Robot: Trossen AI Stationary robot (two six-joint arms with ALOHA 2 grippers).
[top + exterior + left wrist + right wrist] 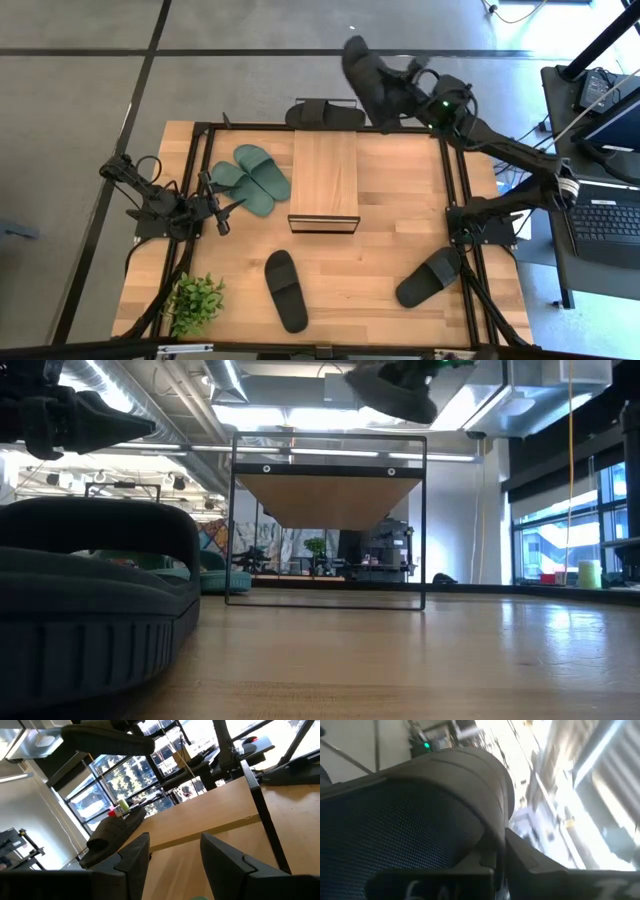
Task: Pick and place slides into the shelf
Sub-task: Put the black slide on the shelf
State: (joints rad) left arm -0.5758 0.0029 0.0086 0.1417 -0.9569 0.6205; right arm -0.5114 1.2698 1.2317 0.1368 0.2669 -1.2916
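Observation:
My right gripper (408, 98) is shut on a black slide (368, 78), held in the air beyond the table's far edge and past the shelf's far right corner; the low view shows this slide (395, 390) high above the shelf (328, 520). The wood-topped shelf (323, 180) stands mid-table. Two green slides (252, 175) lie left of it. Black slides rest sole-down at the far edge (325, 113), near centre (286, 290) and near right (430, 277). My left gripper (222, 210) hovers open near the left edge, beside the green pair, its fingers (172, 855) apart. My right gripper holds the black slide at one long side, next to its broad strap (470, 785); a finger (540, 870) lies against the sole's edge. The slide is lifted clear and tilted, reaching from the gripper toward the far left. The slide itself hides the exact place of contact.
A small potted plant (195, 300) stands at the near left corner. Black frame rails (455, 190) run along the table's left and right sides. A desk with a laptop (605, 215) sits to the right of the table. Bare wood lies in front of the shelf.

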